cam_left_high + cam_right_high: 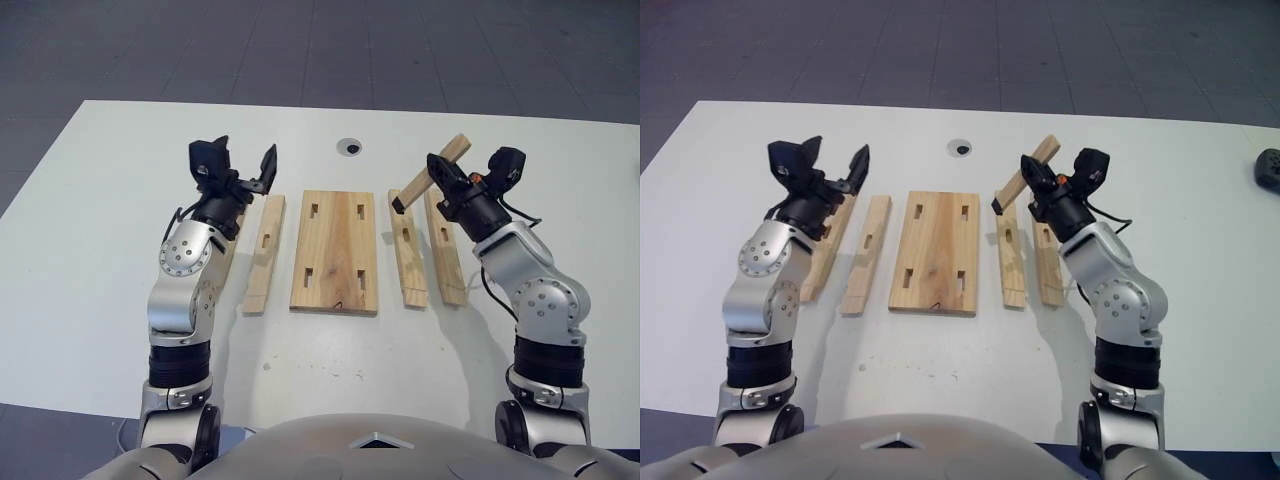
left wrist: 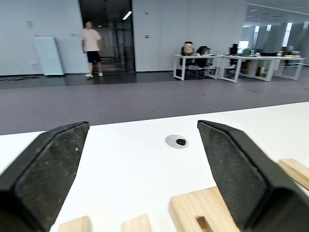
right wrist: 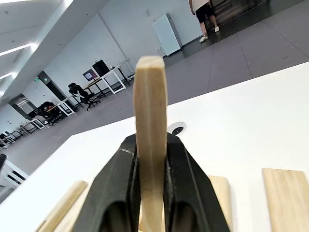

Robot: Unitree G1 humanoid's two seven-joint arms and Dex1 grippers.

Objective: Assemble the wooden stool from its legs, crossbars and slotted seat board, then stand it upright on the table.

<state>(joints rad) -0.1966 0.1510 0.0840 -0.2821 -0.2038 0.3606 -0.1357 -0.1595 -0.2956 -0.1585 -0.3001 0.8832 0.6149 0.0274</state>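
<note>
Stool assembly, mid-step: we see the right gripper (image 3: 150, 144) clamped tight on a crossbar (image 3: 150, 92), its fingers (image 3: 120, 179) pressed flat against both faces of the wood; the bar rides clear of the table (image 1: 120, 200), tilted, its long axis running up and away from the fingers, its lower end hanging close above the inner right leg (image 1: 408, 255); that leg lies flat directly below the gripper, long axis pointing away from the robot, its slot (image 1: 408, 235) facing up; the outer right leg (image 1: 447, 265) lies just beside it; the seat board (image 1: 335, 250) lies flat to the gripper's inner side, between both arms. We judge the right arm the nearer for seating the bar's end in that slot; the left gripper (image 1: 240, 162) hangs wide apart, holding nothing, above the left legs (image 1: 264, 255).
</note>
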